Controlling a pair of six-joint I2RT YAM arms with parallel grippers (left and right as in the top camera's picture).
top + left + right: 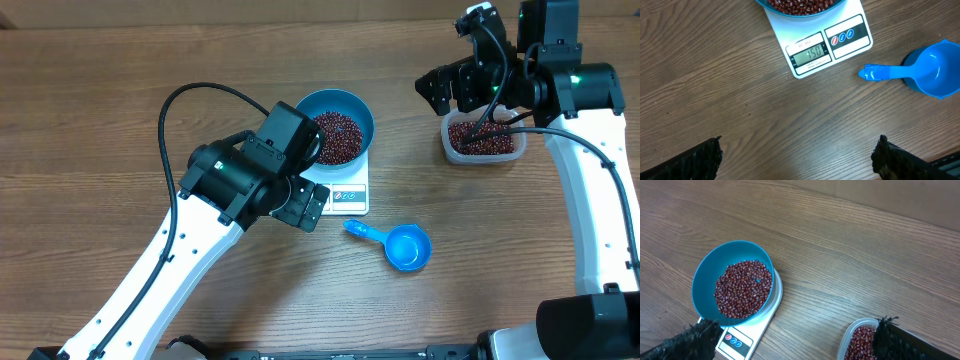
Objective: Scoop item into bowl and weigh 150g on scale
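Brown wood-grain tabletop (90,90), with a paler strip along its far edge.

White scale (350,195) near the middle. Blue bowl (362,108) sits on its platform and covers the back part, leaving the front panel free.

Beans (337,137): a maroon heap in the bowl, covering the bottom and banked up one side. The inner wall above the heap is bare. A second lot of beans lies in a clear tub (449,143), to the right of the scale and well apart from it.

Blue scoop (405,248) lies on the wood in front and to the right of the scale. Its cup faces up and is empty. The handle points back toward the scale, near it but not touching.

From the left wrist, the display (810,52) reads 150. Beside it are the buttons (842,36), one red and two blue.

Left claw (797,167): jaws spread wide, nothing between them. It hovers over bare wood in front of the scale. From overhead it is by the scale's front left corner.

Right claw (795,342): jaws also spread wide, and empty. It hangs above the tub, and from its own camera one finger (900,340) overlaps the tub's far rim. It does not touch the tub.
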